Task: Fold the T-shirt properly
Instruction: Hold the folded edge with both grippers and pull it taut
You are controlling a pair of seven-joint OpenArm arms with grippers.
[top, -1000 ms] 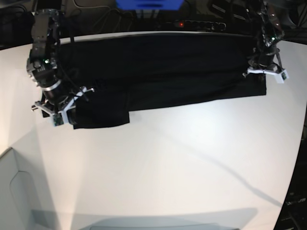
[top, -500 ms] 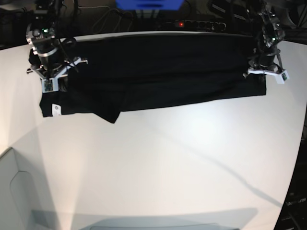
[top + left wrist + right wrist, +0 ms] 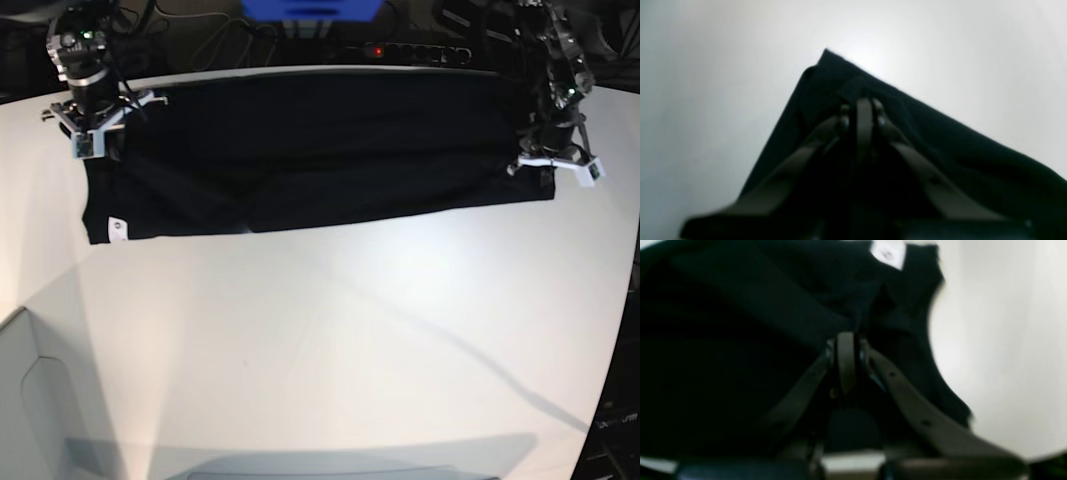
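The black T-shirt lies as a long band across the far part of the white table, its small white tag at the near left corner. My right gripper is at the shirt's far left end. In the right wrist view this right gripper is shut on a fold of T-shirt cloth, with the tag beyond it. My left gripper is at the shirt's right edge. The left wrist view shows that left gripper shut on a corner of the T-shirt.
The white table stretches toward the camera, its edge curving down the right side. Behind the shirt lie a power strip with a red light, cables and a blue object. A white box rim is at the lower left.
My right arm has drawn the shirt's left end away from the camera to the far left corner. The hanging flap flattened and the tag came into view. The left arm barely shifted.
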